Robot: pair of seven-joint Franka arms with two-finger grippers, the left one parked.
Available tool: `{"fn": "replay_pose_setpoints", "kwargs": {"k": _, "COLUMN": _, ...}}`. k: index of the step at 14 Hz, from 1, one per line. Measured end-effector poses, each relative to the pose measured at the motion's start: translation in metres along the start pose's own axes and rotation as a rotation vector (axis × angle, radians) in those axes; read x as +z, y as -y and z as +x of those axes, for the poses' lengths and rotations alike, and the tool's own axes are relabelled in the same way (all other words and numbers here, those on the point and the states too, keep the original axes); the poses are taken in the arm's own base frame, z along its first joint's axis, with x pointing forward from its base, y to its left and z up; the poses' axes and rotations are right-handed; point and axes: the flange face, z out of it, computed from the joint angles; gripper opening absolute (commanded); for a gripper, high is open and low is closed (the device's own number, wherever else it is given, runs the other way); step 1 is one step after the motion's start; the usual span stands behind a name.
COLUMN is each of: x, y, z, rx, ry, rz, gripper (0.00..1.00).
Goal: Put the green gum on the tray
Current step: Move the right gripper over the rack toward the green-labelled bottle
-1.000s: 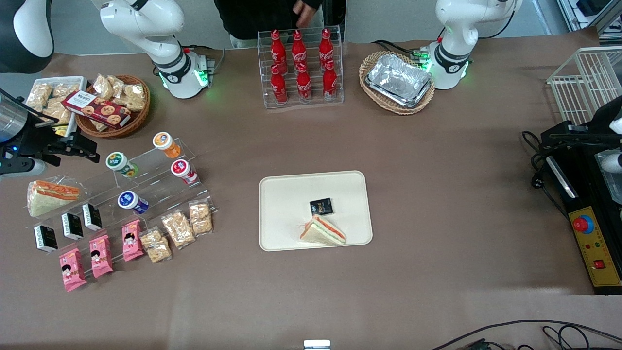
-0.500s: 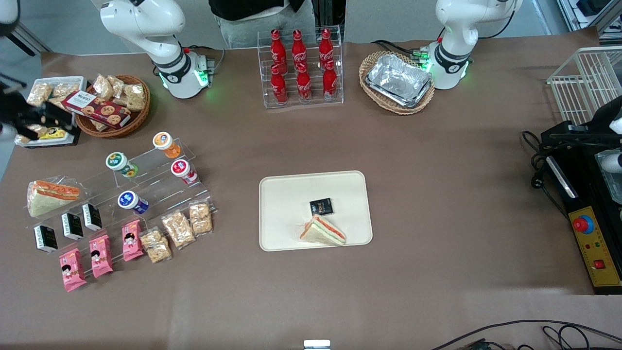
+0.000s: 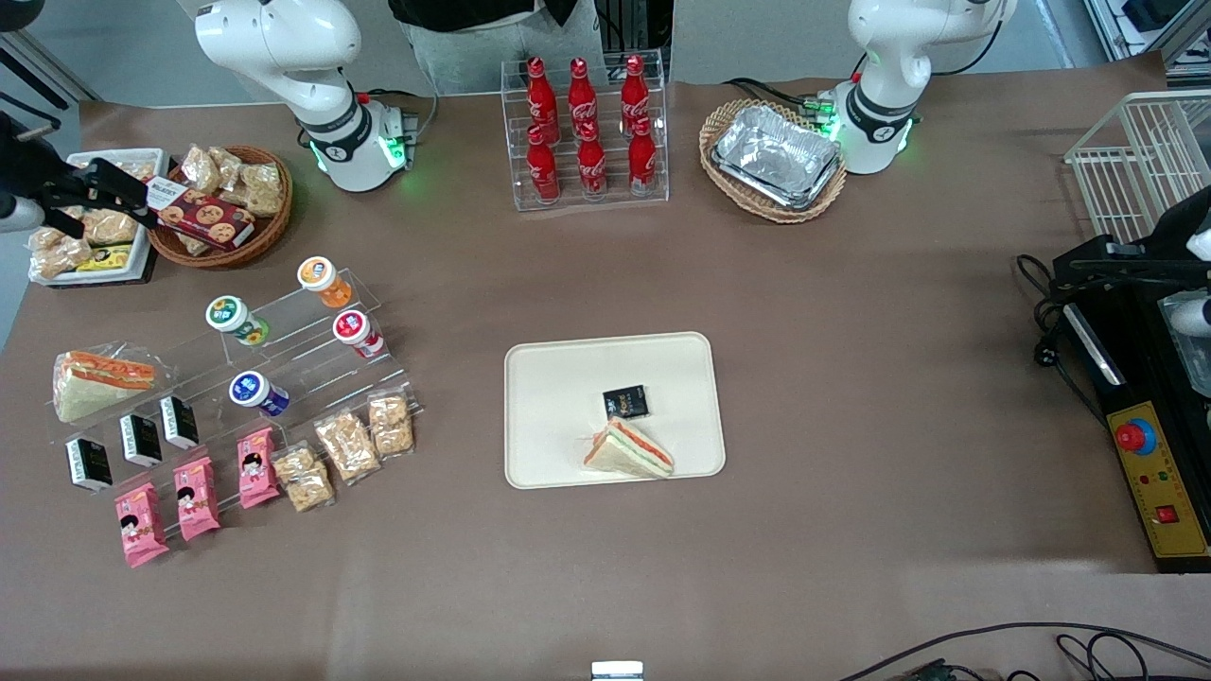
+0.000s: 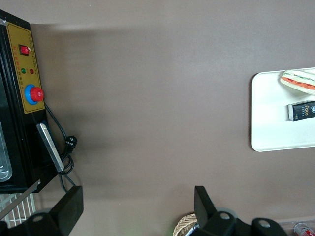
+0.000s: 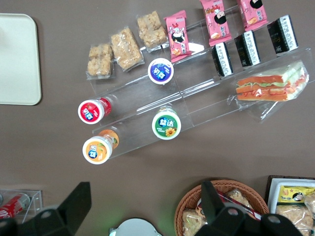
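The green gum [image 3: 227, 314], a small canister with a white-rimmed green lid, lies on the upper step of a clear acrylic stand; it also shows in the right wrist view [image 5: 166, 125]. The cream-white tray [image 3: 568, 378] lies mid-table, holding a sandwich [image 3: 628, 448] and a black pack [image 3: 625, 402]; its corner shows in the right wrist view [image 5: 17, 59]. My gripper [image 3: 132, 200] is open and empty, high above the snack basket at the working arm's end, farther from the front camera than the gum. Its fingers [image 5: 78, 201] stand wide apart.
On the stand beside the gum lie an orange-lidded [image 3: 317, 274], a red-lidded [image 3: 350, 326] and a blue-lidded canister [image 3: 248, 388]. A wicker snack basket [image 3: 274, 222], a cola bottle rack [image 3: 587, 123] and a basket of foil trays [image 3: 776, 156] stand farther back.
My gripper has moved away from the front camera, from beside the gum stand to above the snack basket. It stays open and empty. The gum has not moved.
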Motion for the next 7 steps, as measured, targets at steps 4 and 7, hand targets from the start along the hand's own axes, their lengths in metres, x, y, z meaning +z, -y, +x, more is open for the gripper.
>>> {"fn": "replay_pose_setpoints", "kwargs": {"k": 4, "x": 0.063, "y": -0.003, "z": 0.010, "rx": -0.001, "ry": -0.009, "rz": -0.009, "gripper": 0.99}}
{"fn": "replay_pose_setpoints", "kwargs": {"k": 7, "x": 0.123, "y": -0.006, "z": 0.013, "rx": -0.012, "ry": -0.038, "rz": -0.043, "gripper": 0.99}}
